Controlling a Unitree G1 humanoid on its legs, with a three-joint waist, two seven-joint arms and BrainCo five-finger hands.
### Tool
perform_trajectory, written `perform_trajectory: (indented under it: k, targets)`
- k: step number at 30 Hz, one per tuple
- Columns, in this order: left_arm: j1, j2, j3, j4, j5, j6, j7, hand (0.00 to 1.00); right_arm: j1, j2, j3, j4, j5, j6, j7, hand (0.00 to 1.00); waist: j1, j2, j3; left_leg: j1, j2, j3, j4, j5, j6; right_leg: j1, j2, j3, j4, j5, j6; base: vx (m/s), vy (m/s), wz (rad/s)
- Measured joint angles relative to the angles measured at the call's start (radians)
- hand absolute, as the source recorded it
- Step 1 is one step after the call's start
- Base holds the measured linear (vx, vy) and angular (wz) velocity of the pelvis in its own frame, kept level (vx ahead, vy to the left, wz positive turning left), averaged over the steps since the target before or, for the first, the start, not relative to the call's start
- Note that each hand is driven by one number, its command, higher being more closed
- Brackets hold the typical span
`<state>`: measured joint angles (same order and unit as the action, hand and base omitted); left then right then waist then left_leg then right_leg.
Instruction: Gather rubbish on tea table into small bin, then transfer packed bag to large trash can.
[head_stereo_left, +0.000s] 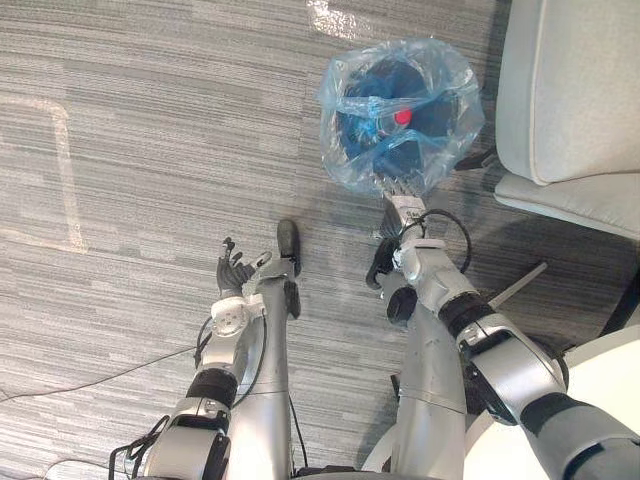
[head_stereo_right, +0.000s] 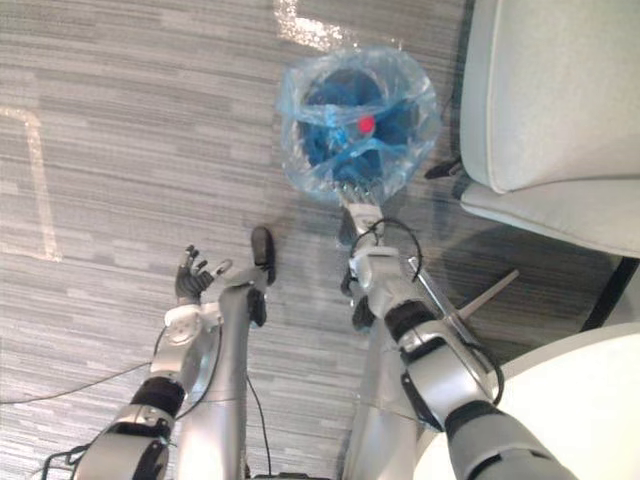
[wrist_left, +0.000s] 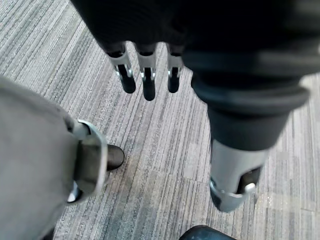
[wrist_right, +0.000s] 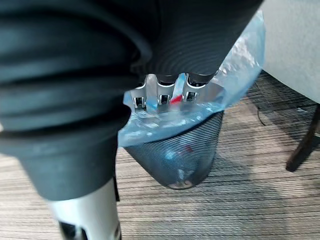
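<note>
The small dark mesh bin (wrist_right: 175, 155) stands on the carpet, lined with a blue plastic bag (head_stereo_left: 400, 110) whose rim puffs out around it. Rubbish lies inside, including something with a red cap (head_stereo_left: 403, 117). My right hand (head_stereo_left: 405, 208) reaches to the bag's near rim and touches the plastic (wrist_right: 240, 65), which hides its far end. My left hand (head_stereo_left: 235, 272) hangs over the bare carpet to the left of the bin, well apart from it, its fingers (wrist_left: 145, 75) straight and holding nothing.
A pale grey armchair (head_stereo_left: 570, 100) stands just right of the bin. A white round table edge (head_stereo_left: 600, 400) is at the lower right. A dark furniture leg (wrist_right: 305, 145) stands to the right of the bin. A pale tape line (head_stereo_left: 65, 170) marks the carpet at the left.
</note>
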<state>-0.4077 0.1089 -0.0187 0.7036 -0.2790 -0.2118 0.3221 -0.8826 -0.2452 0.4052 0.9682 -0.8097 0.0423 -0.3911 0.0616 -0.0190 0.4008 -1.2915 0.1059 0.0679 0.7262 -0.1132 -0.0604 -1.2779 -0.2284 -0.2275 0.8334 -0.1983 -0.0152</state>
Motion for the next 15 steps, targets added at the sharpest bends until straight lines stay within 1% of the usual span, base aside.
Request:
perform_trajectory:
  k: [7, 12, 15]
  targets:
    - [-0.031, -0.044, 0.001, -0.005, -0.028, -0.018, 0.0, 0.0, -0.007, 0.009, -0.009, 0.005, -0.012, 0.007, -0.004, 1.0, 0.001, 0.001, -0.001, -0.026, -0.006, 0.0, -0.007, 0.004, -0.001, -0.03, -0.003, 0.003, 0.002, 0.0, 0.0, -0.02, 0.006, 0.04]
    - [-0.034, -0.05, 0.001, -0.009, -0.038, -0.018, 0.0, 0.0, -0.017, 0.008, -0.015, -0.019, 0.032, 0.005, -0.013, 1.0, 0.0, 0.001, -0.001, -0.03, -0.005, -0.001, 0.006, 0.004, -0.001, -0.032, -0.002, 0.006, 0.01, -0.003, -0.001, -0.01, 0.003, 0.0]
    - [-0.033, -0.054, 0.001, -0.015, -0.039, -0.015, -0.001, 0.0, -0.009, 0.008, -0.028, -0.065, 0.069, 0.004, -0.017, 1.0, 0.0, 0.001, -0.001, -0.03, -0.003, -0.001, 0.014, 0.003, 0.0, -0.032, -0.002, 0.009, 0.016, -0.004, 0.0, -0.04, 0.014, -0.02]
